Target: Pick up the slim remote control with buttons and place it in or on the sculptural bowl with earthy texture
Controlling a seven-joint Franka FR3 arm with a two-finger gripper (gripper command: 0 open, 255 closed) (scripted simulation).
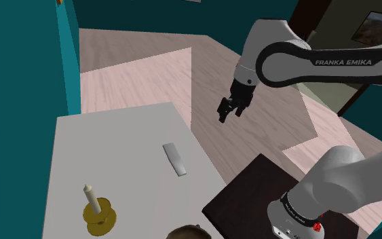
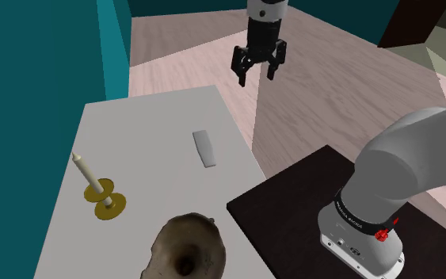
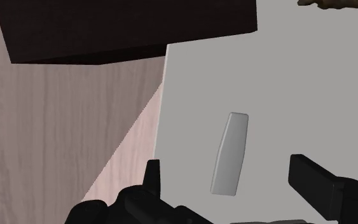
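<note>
The slim grey remote (image 1: 174, 159) lies flat on the pale table (image 1: 115, 149), close to the edge that faces the wooden floor. It also appears in the second exterior view (image 2: 204, 147) and between my fingers in the wrist view (image 3: 229, 154), far below them. The brown, rough-textured bowl (image 2: 188, 250) stands at the table's near end, and its rim just shows in the shoulder view (image 1: 186, 232). My black gripper (image 1: 226, 112) (image 2: 258, 73) (image 3: 225, 167) hangs open and empty, high in the air, over the floor just beyond the table's edge.
A brass candle holder with a white candle (image 1: 99, 210) (image 2: 102, 194) stands on the table between the remote and the bowl, toward the teal wall (image 1: 20, 81). The dark stand (image 2: 292, 210) sits beside the table. Wooden floor (image 1: 142, 75) lies beyond.
</note>
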